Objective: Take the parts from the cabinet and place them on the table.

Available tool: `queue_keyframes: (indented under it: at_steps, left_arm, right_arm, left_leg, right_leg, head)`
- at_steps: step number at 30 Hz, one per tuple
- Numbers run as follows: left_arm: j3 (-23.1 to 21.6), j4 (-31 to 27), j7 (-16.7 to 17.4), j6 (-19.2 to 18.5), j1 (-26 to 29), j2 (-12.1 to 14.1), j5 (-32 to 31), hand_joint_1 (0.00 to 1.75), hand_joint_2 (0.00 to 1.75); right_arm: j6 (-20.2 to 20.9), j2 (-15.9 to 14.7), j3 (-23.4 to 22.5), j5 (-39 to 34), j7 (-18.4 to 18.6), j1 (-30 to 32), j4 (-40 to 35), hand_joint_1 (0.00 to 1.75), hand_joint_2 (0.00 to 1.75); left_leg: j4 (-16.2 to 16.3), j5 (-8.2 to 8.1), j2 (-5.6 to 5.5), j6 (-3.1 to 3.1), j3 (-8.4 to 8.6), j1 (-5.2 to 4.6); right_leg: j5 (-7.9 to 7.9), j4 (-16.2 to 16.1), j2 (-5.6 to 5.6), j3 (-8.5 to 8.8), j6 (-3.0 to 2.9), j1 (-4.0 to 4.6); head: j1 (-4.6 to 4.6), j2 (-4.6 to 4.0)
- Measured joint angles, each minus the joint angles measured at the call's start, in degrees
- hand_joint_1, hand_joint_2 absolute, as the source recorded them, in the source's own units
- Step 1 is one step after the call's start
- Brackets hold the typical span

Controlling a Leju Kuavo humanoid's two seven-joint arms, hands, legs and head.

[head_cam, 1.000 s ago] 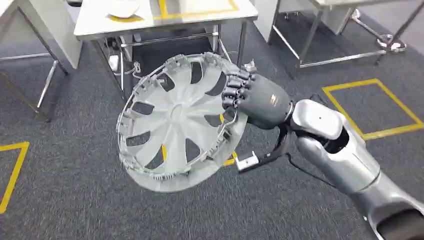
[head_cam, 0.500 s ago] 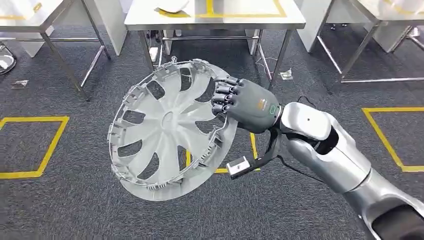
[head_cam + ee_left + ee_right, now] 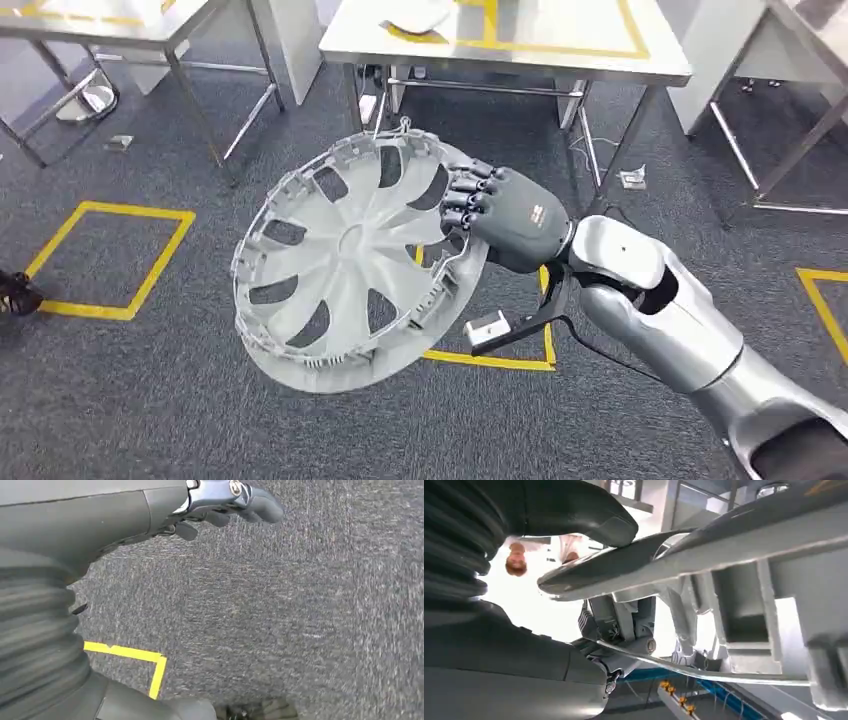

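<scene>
The wheel cover point(image 3: 350, 260) is held up over the grey carpet point(image 3: 130, 400), tilted, with its ribbed back side seen. Its right rim is gripped by the right hand point(image 3: 505, 215), with the dark fingers point(image 3: 462, 205) curled over the edge. In the right wrist view the thumb point(image 3: 574, 510) is pressed on the rim point(image 3: 704, 550). The left hand point(image 3: 220, 505) is hung over the carpet with nothing in it, its fingers bent in a bit. Yellow tape point(image 3: 490, 358) is seen under the wheel cover. Past the wheel cover a metal table point(image 3: 520, 45) is seen
</scene>
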Motion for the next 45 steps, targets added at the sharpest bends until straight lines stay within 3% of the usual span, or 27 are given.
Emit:
queue_keyframes:
  at_steps: [2,3,4,5,8,10,11,12,13,14,17,20,22,23,24,26,28,32,33,35,37,39,40,41,43,44,45]
  left_arm:
    - [0.00,0.02,-0.09,-0.11,0.17,0.02,0.00,0.00,1.75]
    - [0.00,-0.07,-0.09,-0.24,0.24,0.13,0.02,0.00,1.75]
    - [0.00,-0.04,-0.09,-0.46,0.31,0.13,0.04,0.00,1.75]
    - [0.00,-0.04,-0.06,-0.48,0.21,0.13,0.09,0.00,1.75]
    - [0.00,-0.04,-0.13,-0.50,0.26,0.13,0.15,0.00,1.75]
    - [0.00,-0.04,-0.20,-0.50,0.32,0.15,0.15,0.00,1.75]
    - [0.00,-0.04,-0.20,-0.50,0.33,0.15,0.15,0.00,1.75]
    - [0.00,-0.04,-0.22,-0.50,0.34,0.15,0.17,0.00,1.75]
    - [0.00,0.02,-0.24,-0.50,0.57,0.07,0.15,0.00,1.75]
    - [0.00,0.11,-0.24,-0.50,0.45,0.07,0.15,0.00,1.75]
    - [0.00,0.07,-0.28,-0.52,0.28,0.09,0.24,0.00,1.75]
    - [0.00,0.04,-0.30,-0.59,0.11,0.00,0.35,0.00,1.75]
    - [0.00,0.07,-0.28,-0.59,0.16,0.00,0.57,0.00,1.75]
    - [0.00,0.07,-0.26,-0.59,0.20,0.00,0.70,0.00,1.75]
    - [0.02,0.07,-0.26,-0.59,0.22,0.02,0.74,0.00,1.75]
    - [0.02,0.04,-0.26,-0.59,0.26,0.07,0.83,0.00,1.75]
    - [0.04,0.04,-0.30,-0.59,0.36,0.17,0.85,0.00,1.75]
    - [0.15,0.11,-0.52,-0.96,0.32,0.15,0.92,0.00,1.75]
    - [0.22,0.11,-0.55,-0.96,0.30,0.11,0.92,0.00,1.75]
    - [0.44,0.07,-0.68,-0.96,0.29,0.13,0.92,0.00,1.75]
    - [0.52,0.04,-0.70,-1.03,0.16,0.13,0.92,0.00,1.75]
    - [0.57,0.04,-0.74,-1.03,0.25,0.15,0.92,0.00,1.75]
    - [0.57,0.04,-0.74,-1.03,0.26,0.18,0.92,0.00,1.75]
    - [0.59,0.02,-0.74,-1.05,0.26,0.18,0.92,0.00,1.75]
    - [0.59,0.04,-0.68,-1.09,0.27,0.13,0.83,0.00,1.75]
    - [0.59,0.07,-0.70,-1.11,0.28,0.09,0.81,0.00,1.75]
    - [0.59,0.07,-0.68,-1.14,0.32,0.11,0.81,0.00,1.75]
  right_arm:
    - [-0.97,-0.28,-0.79,0.18,0.24,0.87,0.15,1.75,1.75]
    - [-1.61,-0.61,-1.23,0.48,0.35,1.40,0.28,1.75,1.75]
    - [-2.28,-0.72,-1.69,0.53,0.31,2.05,0.39,1.75,1.75]
    - [-2.81,-1.05,-2.31,0.55,0.26,2.63,0.65,1.75,1.75]
    - [-3.76,-1.18,-3.65,1.20,0.31,4.29,1.62,1.75,1.75]
    - [-3.85,-1.16,-4.07,1.62,0.28,5.31,2.38,1.75,1.75]
    - [-3.85,-1.16,-4.24,1.81,0.31,5.67,2.64,1.75,1.75]
    - [-3.89,-1.14,-4.50,1.92,0.26,5.99,2.84,1.75,1.75]
    - [-4.02,-1.14,-4.75,1.95,0.26,6.23,3.08,1.75,1.75]
    - [-4.24,-1.14,-4.92,1.90,0.33,6.40,3.30,1.75,1.75]
    - [-4.33,-1.00,-5.31,2.10,0.13,6.23,3.48,1.75,1.75]
    - [-4.61,-0.72,-6.12,2.54,0.04,6.27,3.70,1.75,1.75]
    - [-4.74,-0.13,-6.23,2.71,-0.04,6.27,4.02,1.75,1.75]
    - [-4.77,0.31,-6.23,2.84,-0.20,6.30,4.22,1.75,1.75]
    - [-4.74,0.59,-6.25,3.06,-0.26,6.33,4.44,1.75,1.75]
    - [-4.74,1.09,-6.25,3.32,-0.55,6.32,4.94,1.75,1.75]
    - [-4.74,1.68,-6.32,3.54,-0.55,6.31,5.33,1.75,1.75]
    - [-4.66,2.54,-6.84,3.50,-0.35,6.00,5.86,1.75,1.75]
    - [-4.61,2.54,-7.04,3.52,-0.33,5.96,5.97,1.75,1.75]
    - [-4.53,2.73,-7.33,3.52,-0.26,5.89,6.21,1.75,1.75]
    - [-4.42,2.84,-7.76,3.54,0.11,5.93,6.47,1.75,1.75]
    - [-4.29,2.97,-7.91,3.72,0.44,6.11,6.86,1.75,1.75]
    - [-4.22,2.97,-7.93,3.78,0.42,6.27,7.04,1.75,1.75]
    - [-4.18,2.97,-7.94,3.80,0.44,6.37,7.24,1.75,1.75]
    - [-4.11,2.97,-8.07,3.78,0.46,6.35,7.43,1.75,1.75]
    - [-4.09,3.00,-8.20,3.76,0.50,6.31,7.43,1.75,1.75]
    - [-3.98,3.08,-8.35,3.76,0.63,6.22,7.50,1.75,1.75]
  left_leg:
    - [-0.26,-0.77,-1.38,0.85,0.55,0.24]
    - [-0.64,-1.03,-2.20,1.22,1.49,0.48]
    - [-0.71,-1.53,-2.52,1.60,2.27,0.49]
    - [-0.77,-2.04,-3.17,1.84,2.81,0.49]
    - [-0.77,-3.92,-4.69,1.97,4.94,0.33]
    - [-0.77,-5.53,-5.53,1.84,7.05,0.15]
    - [-0.77,-6.20,-5.87,1.69,8.14,0.07]
    - [-0.77,-6.96,-6.03,1.59,9.15,-0.01]
    - [-0.83,-7.66,-6.15,1.48,9.16,0.13]
    - [-0.36,-8.52,-6.41,1.04,10.08,-0.13]
    - [0.16,-8.65,-6.29,-0.14,10.84,0.18]
    - [8.26,-7.60,-4.77,-0.96,6.33,0.23]
    - [14.40,-11.56,-4.55,-1.61,1.24,0.57]
    - [16.05,-13.79,-4.51,-1.77,-0.85,0.68]
    - [15.87,-14.32,-4.48,-1.94,-1.90,0.74]
    - [10.81,-11.15,-4.42,-2.06,-1.44,0.88]
    - [1.41,-1.91,-3.98,-2.19,0.83,1.03]
    - [0.38,-1.19,-3.69,-0.03,1.34,0.66]
    - [0.21,-1.27,-3.85,0.27,1.76,0.85]
    - [-0.44,-1.59,-4.09,0.91,2.92,1.06]
    - [-0.60,-2.21,-4.11,1.21,3.50,0.99]
    - [-0.59,-3.12,-4.03,1.33,4.41,0.87]
    - [-0.59,-3.59,-3.98,1.33,5.05,0.80]
    - [-0.59,-4.14,-3.86,1.29,5.81,0.72]
    - [-0.62,-5.21,-3.30,1.05,7.19,0.60]
    - [-0.38,-5.68,-3.14,0.78,7.78,0.39]
    - [-0.59,-6.11,-3.01,0.29,7.88,0.26]
  right_leg:
    - [0.98,0.55,-0.17,1.01,0.77,-0.04]
    - [1.39,2.77,1.23,0.03,1.02,-0.47]
    - [2.08,6.43,4.42,-1.88,1.11,-0.79]
    - [1.52,10.58,5.95,-4.90,1.05,-0.84]
    - [-4.31,18.33,6.66,-13.10,1.27,-0.83]
    - [-4.18,15.26,6.66,-14.83,1.09,-0.84]
    - [-1.71,11.67,6.67,-14.52,0.75,-0.83]
    - [2.46,7.42,6.69,-13.97,0.32,-0.80]
    - [9.24,3.12,6.68,-13.68,-0.16,-0.65]
    - [12.10,1.80,6.92,-13.80,-0.17,-0.04]
    - [11.04,1.67,7.06,-12.41,-1.07,0.38]
    - [9.32,1.34,6.90,-9.79,-2.55,0.03]
    - [8.04,1.35,6.89,-8.46,-2.69,0.04]
    - [7.38,1.38,6.98,-7.71,-2.64,-0.03]
    - [6.75,1.39,7.06,-6.96,-2.52,-0.11]
    - [5.40,1.42,7.08,-5.16,-2.18,-0.36]
    - [3.71,1.47,6.95,-3.61,-1.56,-0.57]
    - [2.94,1.85,7.02,-2.56,0.08,-0.30]
    - [2.91,2.03,7.02,-2.63,0.20,-0.33]
    - [3.23,6.83,6.91,-5.39,0.62,-0.50]
    - [0.57,14.54,6.94,-10.95,0.89,-0.48]
    - [-2.33,18.35,6.93,-15.06,0.84,-0.48]
    - [-1.49,17.26,6.93,-15.52,0.74,-0.48]
    - [1.23,14.11,6.89,-14.95,0.53,-0.45]
    - [8.99,4.45,5.69,-11.97,-0.49,-0.05]
    - [10.39,1.61,3.73,-11.66,-1.08,0.61]
    - [7.65,2.13,3.69,-11.57,-0.84,0.63]
  head:
    - [0.00,0.00]
    - [0.17,0.00]
    - [0.17,0.00]
    - [0.26,0.00]
    - [0.44,0.00]
    - [0.48,0.00]
    - [0.48,0.00]
    - [0.48,0.00]
    - [0.48,0.00]
    - [0.28,0.00]
    - [0.20,0.00]
    - [0.06,0.00]
    - [0.11,0.00]
    - [0.07,0.00]
    - [0.13,0.00]
    - [0.11,0.00]
    - [0.09,0.00]
    - [0.04,0.00]
    - [0.13,0.00]
    - [0.37,0.00]
    - [0.37,0.00]
    - [0.39,0.00]
    - [0.37,0.00]
    - [0.39,0.00]
    - [0.39,0.00]
    - [0.37,0.00]
    - [0.39,0.00]
